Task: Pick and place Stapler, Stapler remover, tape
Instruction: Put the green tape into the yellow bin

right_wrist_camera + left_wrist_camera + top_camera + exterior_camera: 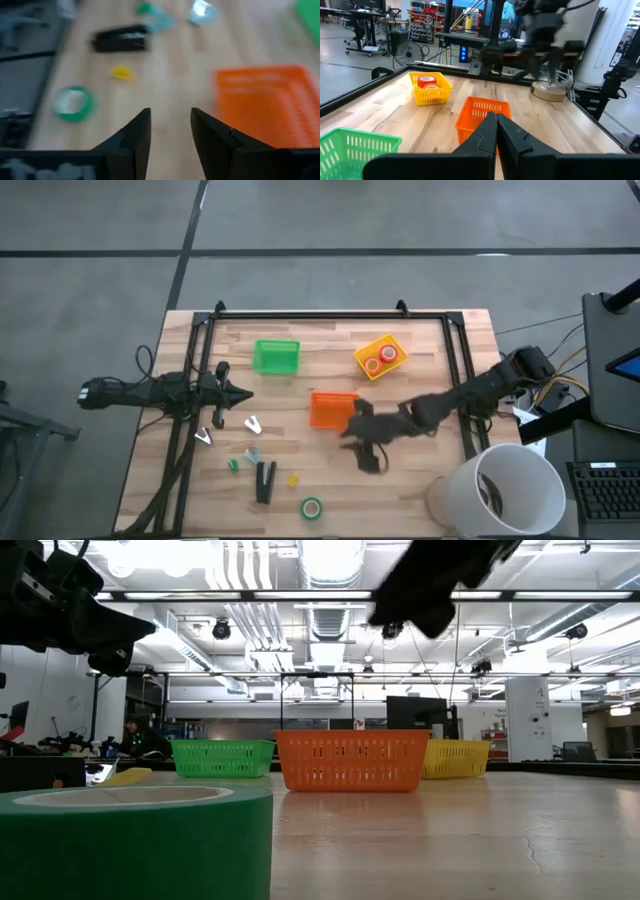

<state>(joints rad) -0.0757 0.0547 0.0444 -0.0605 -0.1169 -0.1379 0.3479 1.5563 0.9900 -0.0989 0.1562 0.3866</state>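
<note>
Right hand [170, 131] partly open, empty, beside orange basket [331, 409] — left hand [496, 131] pinched closed.

The table [420, 470] is pale planked wood with a smooth, faintly shiny finish. Orange basket [350, 760], green basket [276, 357] and yellow basket [430, 90] look like perforated plastic. The gripper fingers [520, 142] are matt black plastic.
</note>
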